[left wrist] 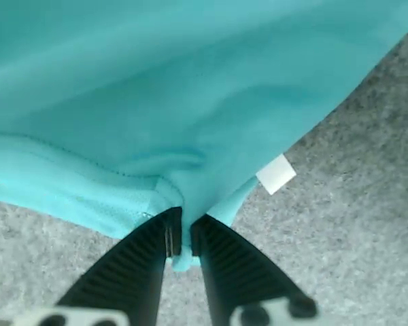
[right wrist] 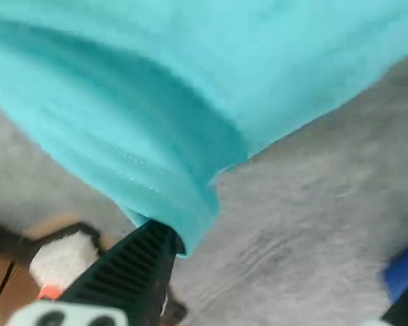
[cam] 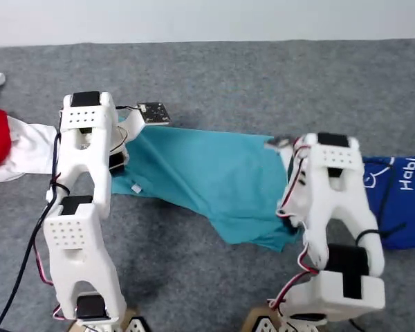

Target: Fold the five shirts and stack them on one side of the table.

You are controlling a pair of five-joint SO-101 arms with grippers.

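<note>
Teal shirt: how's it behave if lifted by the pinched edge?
Likely floppy: the teal shirt bunches where the left gripper pinches it. Probably light: thin cloth, one small pinch holds it. Expect sagging: it lies rumpled, not flat.

Rumpled teal shirt [cam: 207, 176] mid-table, blue shirt [cam: 402, 207] beside it

Shirt [cam: 200, 173] between left arm [cam: 83, 173], right arm [cam: 332, 194]

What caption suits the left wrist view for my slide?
Left claw shut on the teal shirt at its hem, beside a white tag, over grey table.
</note>
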